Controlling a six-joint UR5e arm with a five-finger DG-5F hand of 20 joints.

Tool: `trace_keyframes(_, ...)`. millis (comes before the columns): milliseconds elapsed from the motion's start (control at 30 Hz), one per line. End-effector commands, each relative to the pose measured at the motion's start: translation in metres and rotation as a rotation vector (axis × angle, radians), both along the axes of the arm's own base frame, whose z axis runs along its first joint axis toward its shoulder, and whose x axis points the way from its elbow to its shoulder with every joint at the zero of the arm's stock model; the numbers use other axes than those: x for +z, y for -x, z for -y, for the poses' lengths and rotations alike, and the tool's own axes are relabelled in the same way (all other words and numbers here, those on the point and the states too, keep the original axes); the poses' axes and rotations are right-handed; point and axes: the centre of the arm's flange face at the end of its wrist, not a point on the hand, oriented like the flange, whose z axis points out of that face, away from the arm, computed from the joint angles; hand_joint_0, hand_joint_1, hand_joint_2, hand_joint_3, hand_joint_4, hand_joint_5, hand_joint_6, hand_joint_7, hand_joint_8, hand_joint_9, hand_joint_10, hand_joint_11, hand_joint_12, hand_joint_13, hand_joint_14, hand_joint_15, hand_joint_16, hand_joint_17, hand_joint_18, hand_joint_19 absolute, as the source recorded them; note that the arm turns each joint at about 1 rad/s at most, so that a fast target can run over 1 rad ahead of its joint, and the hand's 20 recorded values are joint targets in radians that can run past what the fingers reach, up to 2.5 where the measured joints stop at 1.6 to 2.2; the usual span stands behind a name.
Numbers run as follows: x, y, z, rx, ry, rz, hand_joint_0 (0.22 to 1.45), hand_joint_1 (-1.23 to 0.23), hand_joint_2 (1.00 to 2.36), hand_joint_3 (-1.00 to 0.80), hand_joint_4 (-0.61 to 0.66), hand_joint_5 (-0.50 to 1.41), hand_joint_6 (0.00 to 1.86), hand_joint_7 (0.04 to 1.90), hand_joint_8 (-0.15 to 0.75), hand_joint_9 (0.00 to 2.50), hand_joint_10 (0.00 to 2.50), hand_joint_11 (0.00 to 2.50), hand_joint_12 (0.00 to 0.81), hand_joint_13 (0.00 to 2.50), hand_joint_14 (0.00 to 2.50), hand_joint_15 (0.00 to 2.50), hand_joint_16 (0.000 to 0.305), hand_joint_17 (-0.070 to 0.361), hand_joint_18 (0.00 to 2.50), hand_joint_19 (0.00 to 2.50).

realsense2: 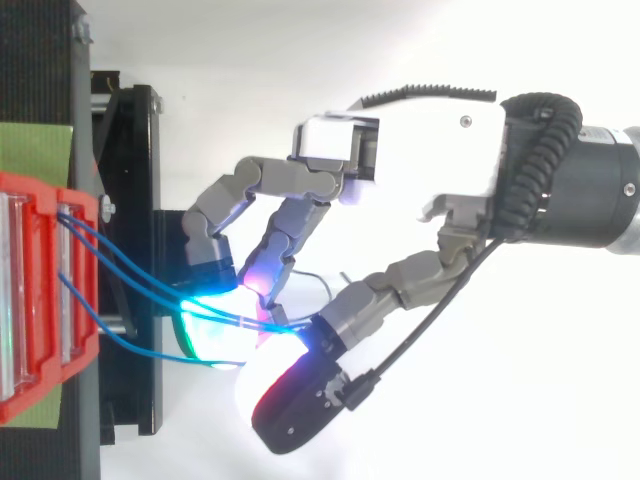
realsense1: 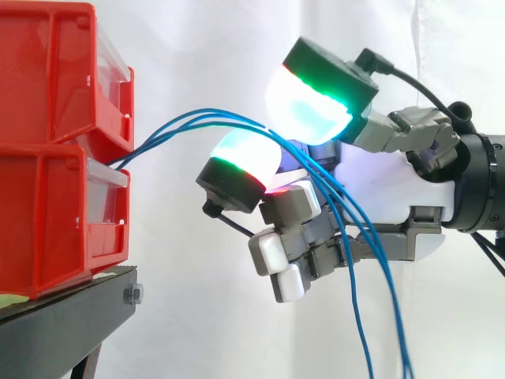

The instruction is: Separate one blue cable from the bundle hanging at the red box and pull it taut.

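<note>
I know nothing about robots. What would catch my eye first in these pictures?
The big mechanical hand at the right, its thick fingertips glowing cyan and green. They curl round thin blue cables that arc out of the stacked red bins at the left and droop below the hand.

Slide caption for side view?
Robot hand among thin blue cables arching from stacked red plastic bins on a black stand.

Black stand (realsense1: 67, 325) at left, topped by a green mat (realsense2: 35, 148); two red bins (realsense1: 55, 158) are stacked on it.
</note>
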Motion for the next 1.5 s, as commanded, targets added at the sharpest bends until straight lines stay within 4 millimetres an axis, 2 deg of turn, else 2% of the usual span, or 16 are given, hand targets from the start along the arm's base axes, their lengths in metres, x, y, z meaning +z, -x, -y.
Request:
trace_keyframes(0, -0.001, 0.001, 0.003, 0.011, 0.002, -0.005, 0.51, -0.86, 1.0, -0.5, 0.12, -0.12, 0.92, 1.07, 0.42, 1.15, 0.01, 0.97, 0.406, 1.05, 0.02, 0.59, 0.049, 0.11, 0.92, 0.58)
trace_keyframes(100, -0.001, 0.001, 0.006, 0.016, 0.003, -0.009, 0.48, -0.82, 1.0, -0.5, 0.13, -0.12, 0.91, 1.07, 0.431, 1.15, 0.01, 0.96, 0.414, 1.06, 0.02, 0.59, 0.051, 0.116, 0.94, 0.57)
trace_keyframes(233, -0.002, 0.002, 0.008, 0.017, 0.004, -0.017, 0.58, -0.54, 1.0, -0.5, 0.1, -0.13, 0.9, 1.07, 0.408, 1.16, 0.01, 0.95, 0.389, 1.05, 0.02, 0.6, 0.047, 0.106, 0.91, 0.61)
trace_keyframes(367, -0.001, 0.003, 0.011, 0.012, 0.004, -0.017, 0.62, -0.56, 1.0, -0.48, 0.1, -0.13, 0.9, 1.1, 0.409, 1.14, 0.01, 0.94, 0.397, 1.04, 0.02, 0.6, 0.047, 0.106, 0.91, 0.61)
trace_keyframes(433, -0.002, 0.003, 0.013, 0.011, 0.004, -0.018, 0.63, -0.62, 1.01, -0.38, 0.13, -0.13, 0.9, 1.14, 0.413, 1.14, 0.01, 0.94, 0.398, 1.04, 0.02, 0.6, 0.048, 0.108, 0.91, 0.61)
trace_keyframes(533, -0.002, 0.003, 0.014, 0.009, 0.004, -0.018, 0.64, -0.75, 1.02, -0.23, 0.14, -0.15, 0.93, 1.11, 0.414, 1.11, 0.01, 0.96, 0.4, 1.03, 0.02, 0.6, 0.049, 0.109, 0.91, 0.62)
trace_keyframes(633, -0.002, 0.003, 0.014, 0.006, 0.004, -0.018, 0.66, -0.79, 1.02, -0.17, 0.13, -0.15, 0.92, 1.18, 0.413, 1.11, 0.01, 0.97, 0.403, 1.03, 0.02, 0.6, 0.049, 0.109, 0.92, 0.62)
trace_keyframes(767, -0.001, 0.002, 0.015, 0.005, 0.004, -0.017, 0.72, -0.85, 1.02, -0.19, 0.05, -0.16, 0.95, 1.14, 0.399, 1.08, 0.01, 1.01, 0.4, 1.02, 0.02, 0.61, 0.048, 0.109, 0.91, 0.66)
trace_keyframes(833, -0.002, 0.003, 0.016, 0.003, 0.004, -0.018, 0.75, -0.87, 1.01, -0.37, 0.07, -0.17, 0.96, 1.01, 0.384, 1.06, 0.01, 1.02, 0.387, 1.0, 0.02, 0.63, 0.047, 0.107, 0.9, 0.67)
trace_keyframes(900, -0.002, 0.003, 0.018, 0.003, 0.004, -0.018, 0.7, -0.86, 1.0, -0.5, 0.13, -0.17, 0.95, 0.97, 0.379, 1.05, 0.01, 1.01, 0.385, 0.99, 0.02, 0.62, 0.048, 0.107, 0.9, 0.66)
trace_keyframes(1033, -0.001, 0.003, 0.022, -0.001, 0.005, -0.017, 0.57, -0.7, 1.0, -0.5, 0.11, -0.15, 0.9, 1.02, 0.385, 1.09, 0.01, 0.94, 0.398, 1.0, 0.02, 0.61, 0.05, 0.113, 0.91, 0.67)
trace_keyframes(1133, -0.002, 0.003, 0.024, -0.005, 0.005, -0.018, 0.59, -0.56, 1.0, -0.5, 0.11, -0.14, 0.88, 1.03, 0.384, 1.11, 0.02, 0.91, 0.395, 1.0, 0.02, 0.62, 0.05, 0.112, 0.91, 0.66)
trace_keyframes(1200, -0.002, 0.004, 0.026, -0.006, 0.005, -0.018, 0.62, -0.56, 1.0, -0.5, 0.1, -0.13, 0.88, 1.05, 0.385, 1.11, 0.01, 0.92, 0.393, 1.0, 0.02, 0.62, 0.05, 0.113, 0.91, 0.66)
trace_keyframes(1267, -0.002, 0.004, 0.027, -0.008, 0.005, -0.018, 0.63, -0.6, 1.01, -0.44, 0.11, -0.14, 0.88, 1.06, 0.389, 1.12, 0.01, 0.92, 0.395, 1.0, 0.02, 0.61, 0.05, 0.113, 0.91, 0.66)
trace_keyframes(1400, -0.002, 0.004, 0.026, -0.006, 0.005, -0.018, 0.62, -0.72, 1.02, -0.2, 0.14, -0.14, 0.88, 1.19, 0.401, 1.09, 0.01, 0.93, 0.403, 1.0, 0.02, 0.61, 0.051, 0.114, 0.92, 0.65)
trace_keyframes(1467, -0.002, 0.004, 0.027, -0.008, 0.007, -0.018, 0.64, -0.77, 1.02, -0.13, 0.12, -0.15, 0.91, 1.13, 0.403, 1.07, 0.01, 0.94, 0.403, 1.0, 0.02, 0.61, 0.051, 0.116, 0.92, 0.65)
